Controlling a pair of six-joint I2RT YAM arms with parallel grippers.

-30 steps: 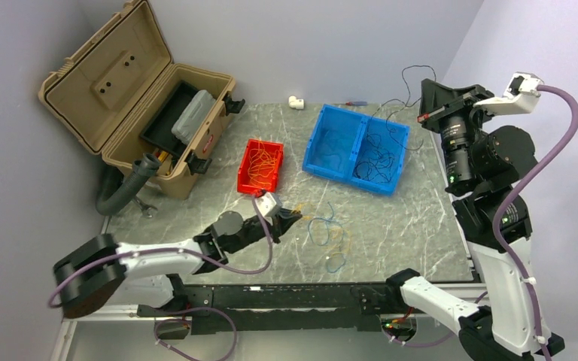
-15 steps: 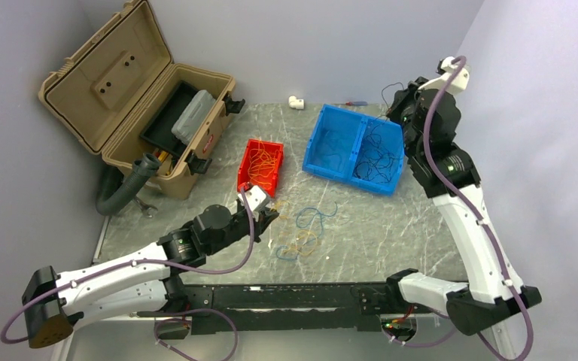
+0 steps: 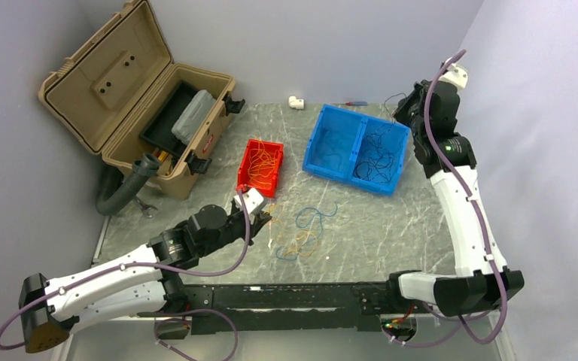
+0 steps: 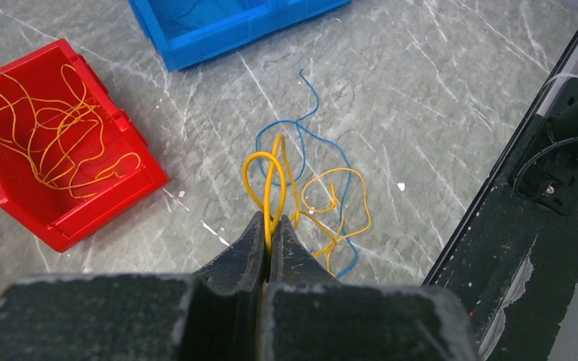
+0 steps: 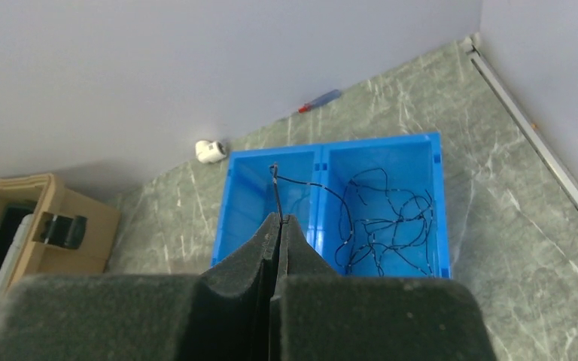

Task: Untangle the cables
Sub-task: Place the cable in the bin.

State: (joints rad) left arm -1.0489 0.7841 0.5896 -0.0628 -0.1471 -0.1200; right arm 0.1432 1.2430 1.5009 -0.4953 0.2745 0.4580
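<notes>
Tips of left fingers point(image 4: 238, 259) clamp yellow cable point(image 4: 270, 197); right fingers point(image 5: 258, 252) clamp blk cable point(image 5: 277, 194) btwn tips.

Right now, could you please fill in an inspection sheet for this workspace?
Surface: grey marbled table.
Job's things: yellow-and-blue tangle loose on the table; yellow wires in the red bin; black wires in the right compartment of the blue bin.
Clutter: open tan toolbox, white fitting and screwdriver at the far edge.
Grippers: left gripper shut on a yellow wire of the tangle; right gripper shut on a black wire above the blue bin.
Cables: purple arm cables loop along both arms.
Surroundings: plain grey walls; nothing else seen.
</notes>
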